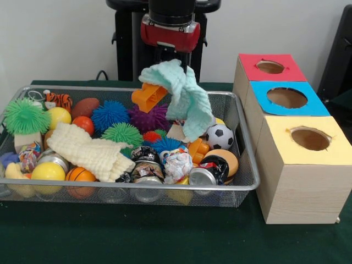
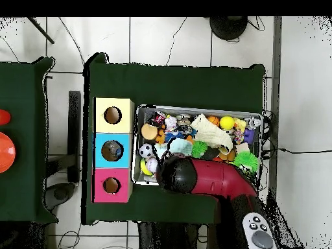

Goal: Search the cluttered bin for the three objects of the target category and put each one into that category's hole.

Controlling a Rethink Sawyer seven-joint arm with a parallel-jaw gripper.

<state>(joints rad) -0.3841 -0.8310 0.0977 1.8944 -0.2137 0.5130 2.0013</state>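
My gripper (image 1: 177, 61) hangs over the back middle of the wire bin (image 1: 248, 165), shut on a mint-green knitted cloth (image 1: 188, 99). The cloth is lifted clear of the pile and drapes down to the right. An orange plastic piece (image 1: 148, 96) sits at the cloth's left edge; I cannot tell whether it is caught in it. A cream knitted cloth (image 1: 91, 151) lies on the clutter at front left. In the overhead view the red arm (image 2: 207, 178) hides the gripper, and a bit of the mint cloth (image 2: 181, 148) shows beside it.
Three wooden boxes stand right of the bin, each with a round hole: red top (image 1: 270, 66), blue top (image 1: 287, 97), yellow top (image 1: 310, 138). The bin holds spiky balls (image 1: 25, 115), a small soccer ball (image 1: 220, 136), cans (image 1: 202, 176) and other toys.
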